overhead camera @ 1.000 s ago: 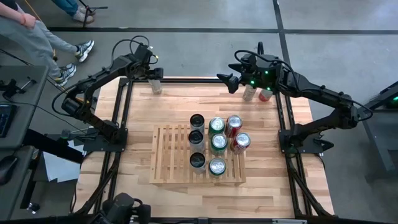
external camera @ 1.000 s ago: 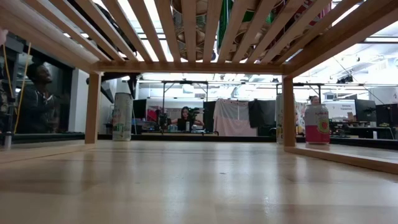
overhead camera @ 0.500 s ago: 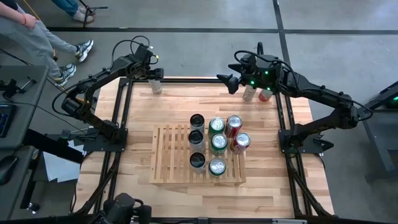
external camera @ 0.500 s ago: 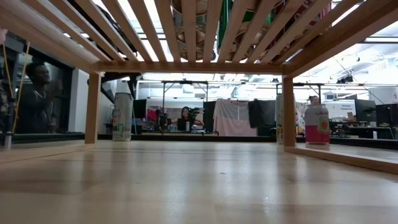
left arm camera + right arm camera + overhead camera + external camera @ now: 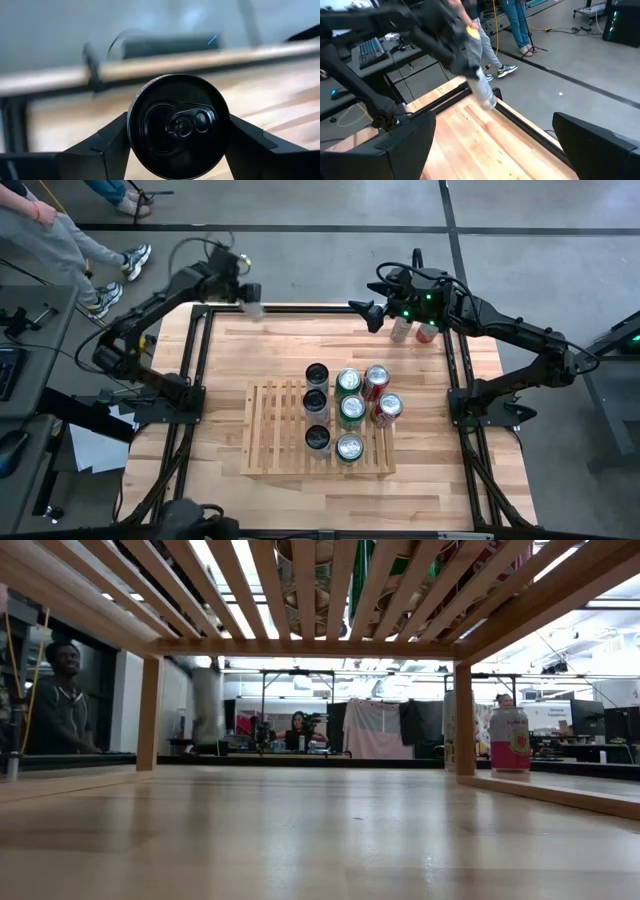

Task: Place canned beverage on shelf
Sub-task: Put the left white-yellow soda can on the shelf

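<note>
My left gripper (image 5: pixel 178 150) now has hold of a tall silver drink can with a dark top (image 5: pixel 178 125). A moment ago my fingers were wide apart around it. They have closed in and now press on both sides of the can. In the high view the can (image 5: pixel 251 307) is at the upper left of the wooden table (image 5: pixel 440 430), and it looks blurry there, so I think I am starting to lift it. My right gripper (image 5: pixel 372 313) waits at the upper right, wide open and holding nothing. The flat rack of light wooden slats (image 5: pixel 268 435) sits in the middle with eight cans on it. The left slats are bare, so my can could go there.
</note>
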